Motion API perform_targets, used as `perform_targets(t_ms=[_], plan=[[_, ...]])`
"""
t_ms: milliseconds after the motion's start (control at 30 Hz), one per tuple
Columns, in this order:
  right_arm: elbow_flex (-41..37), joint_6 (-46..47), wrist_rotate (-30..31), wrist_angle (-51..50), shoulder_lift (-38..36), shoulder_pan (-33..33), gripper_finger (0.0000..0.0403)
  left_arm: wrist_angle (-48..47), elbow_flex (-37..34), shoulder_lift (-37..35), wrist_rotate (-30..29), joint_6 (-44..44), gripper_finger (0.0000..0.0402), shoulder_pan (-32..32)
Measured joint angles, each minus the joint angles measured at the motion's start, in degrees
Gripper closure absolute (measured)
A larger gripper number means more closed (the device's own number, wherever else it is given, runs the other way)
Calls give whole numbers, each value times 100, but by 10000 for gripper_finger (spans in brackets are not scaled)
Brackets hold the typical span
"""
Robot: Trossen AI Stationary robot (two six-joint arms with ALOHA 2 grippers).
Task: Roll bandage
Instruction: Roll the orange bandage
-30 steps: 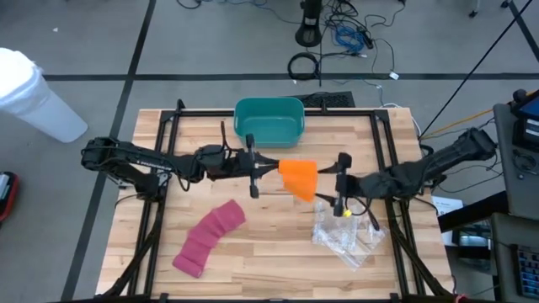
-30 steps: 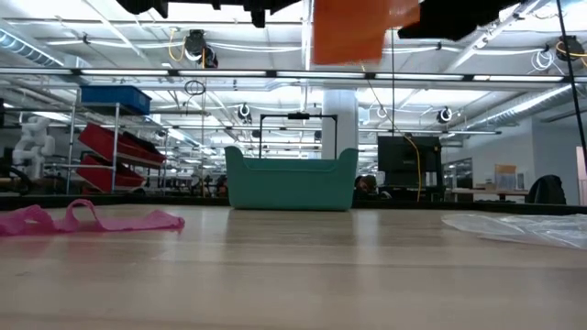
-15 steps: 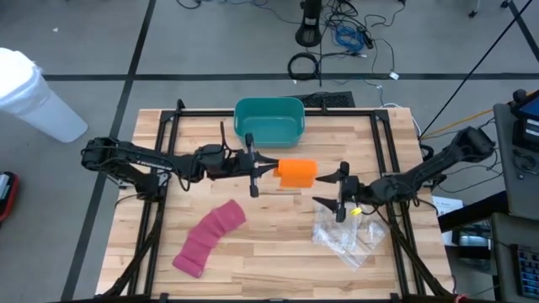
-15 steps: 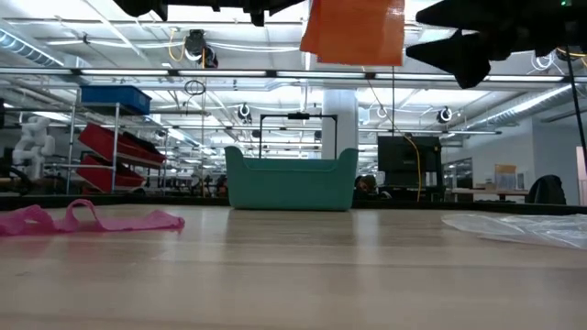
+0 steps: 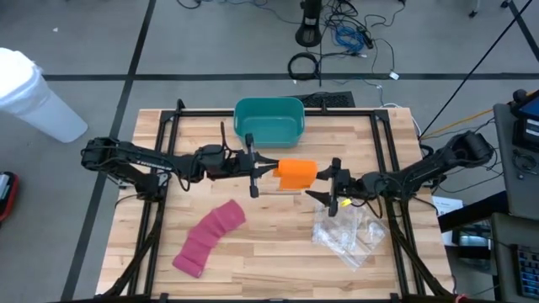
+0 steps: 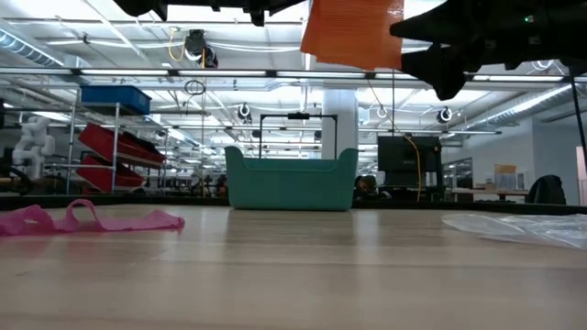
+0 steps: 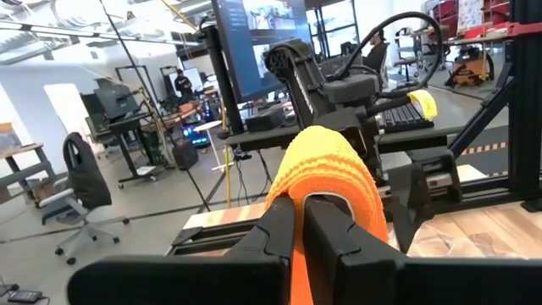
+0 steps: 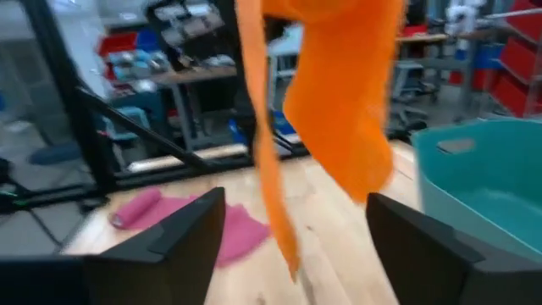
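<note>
Right gripper (image 5: 323, 183) not holding orange bandage (image 5: 296, 173), now closing in with jaws open. Bandage went from hanging down-right to hanging straighter from left gripper (image 5: 268, 166).

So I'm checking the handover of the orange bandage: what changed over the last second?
The right gripper was already off the orange bandage, and has now edged in beside it, fingers open. The bandage swung back and still hangs down. The left gripper stays shut on it; the pink bandage, bin and plastic bag stayed put.
</note>
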Motion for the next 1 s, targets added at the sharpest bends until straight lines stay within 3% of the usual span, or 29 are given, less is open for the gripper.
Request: perform_targets(t_ms=[133,333,600,767,867,1000], plan=[[1,282,-420,66,135,-175,221,0,-1,0,-2,2,389,2],[-1,326,-722,90,202,-288,384,-1,0,0,-4,60,389,2],[128,406,-1794,739,-26,-221,402,-410,0,0,-7,733,389,7],[752,-524,-2037,452,-506,-206,403,-641,0,-2,359,1018,389,7],[1257,-1317,-1555,-124,-821,-257,403,-662,0,-1,842,1003,389,2],[1949,-2168,-105,-1399,-1170,-438,403,-669,0,-2,1419,1009,389,-47]])
